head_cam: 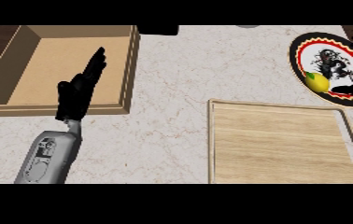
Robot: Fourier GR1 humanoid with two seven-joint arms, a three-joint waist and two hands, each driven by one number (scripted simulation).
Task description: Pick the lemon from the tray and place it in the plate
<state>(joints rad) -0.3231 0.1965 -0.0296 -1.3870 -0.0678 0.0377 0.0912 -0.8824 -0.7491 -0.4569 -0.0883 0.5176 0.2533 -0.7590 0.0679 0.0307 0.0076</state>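
Lemon (318,82) lies on the plate (303,43), which is cut off by the frame's right edge, far right of the left hand (77,93), resting straight-fingered over the box (128,64); tray (276,143) partly cropped.

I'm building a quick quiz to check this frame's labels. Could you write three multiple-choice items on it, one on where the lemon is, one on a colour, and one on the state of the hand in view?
1. Where is the lemon?
A. On the wooden tray
B. On the plate, at its left rim
C. Inside the box

2. What colour is the rim of the plate?
A. Black with a red and cream band
B. Plain green
C. Blue

3. How is the left hand?
A. Curled round the lemon
B. Pressing on the tray
C. Open, fingers straight, holding nothing

Answers:
1 B, the lemon lies on the plate's edge, off the wooden tray.
2 A, the rim is black with a red and cream band.
3 C, the fingers point up over the box wall, with nothing in them.
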